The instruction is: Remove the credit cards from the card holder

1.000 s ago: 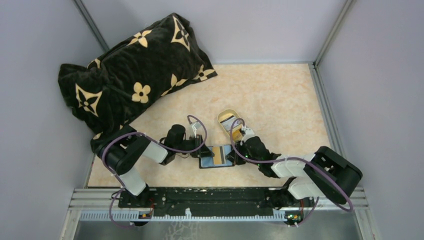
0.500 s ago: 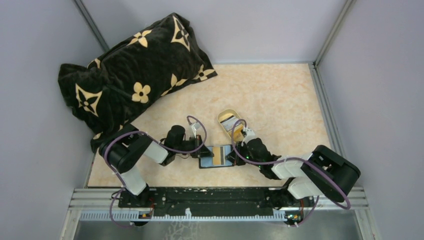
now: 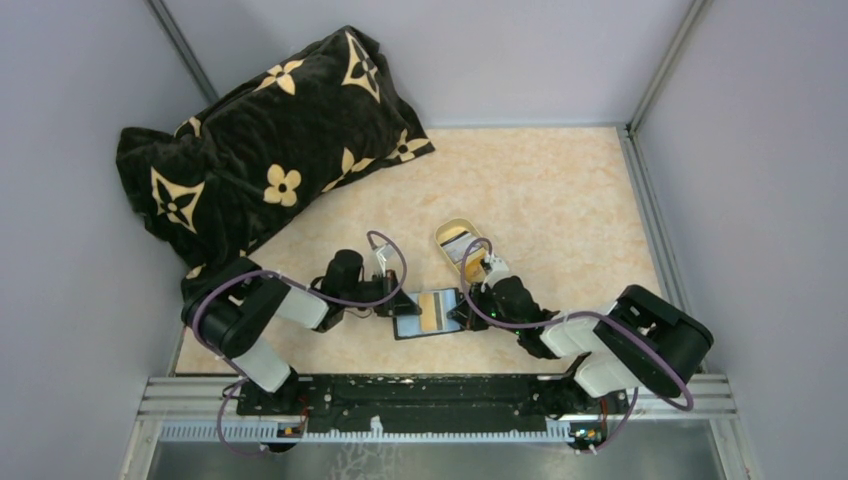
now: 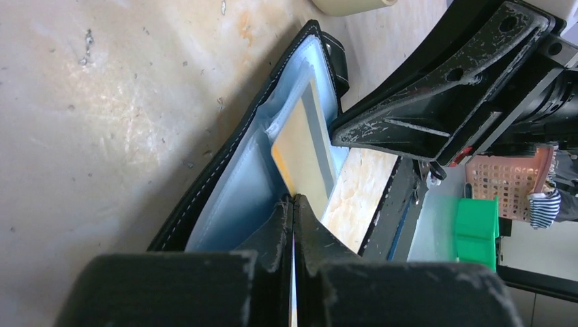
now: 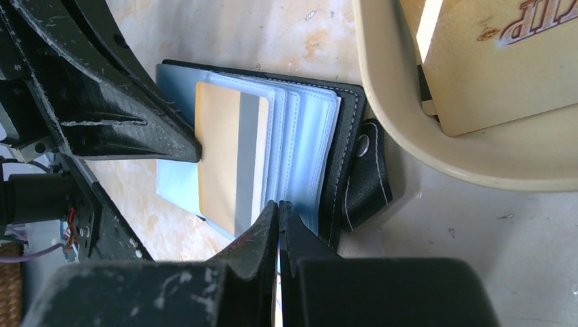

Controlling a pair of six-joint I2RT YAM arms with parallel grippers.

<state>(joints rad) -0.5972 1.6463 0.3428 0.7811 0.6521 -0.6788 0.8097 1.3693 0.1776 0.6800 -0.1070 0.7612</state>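
Note:
The black card holder [image 3: 408, 324] lies open on the table between my two grippers. Its pale blue sleeves show in the right wrist view [image 5: 310, 150] and in the left wrist view [image 4: 232, 184]. An orange-yellow credit card [image 3: 432, 310] with a grey stripe sticks partly out of the sleeves [image 5: 218, 150] [image 4: 303, 153]. My left gripper [image 3: 397, 300] [image 4: 293, 201] is shut on that card's edge. My right gripper [image 3: 466, 306] [image 5: 278, 204] is shut on the sleeve edge of the card holder. A pale card [image 5: 491, 68] lies in the tray.
A gold-rimmed oval tray [image 3: 450, 230] [image 5: 395, 116] sits just behind the card holder, touching its strap side. A big black flowered pillow [image 3: 270, 140] lies at the back left. Grey walls close in the table on three sides.
My left gripper has pulled back to the left, and the orange-yellow card has slid further out of the sleeves. The card holder has shifted slightly. The right gripper has stayed put.

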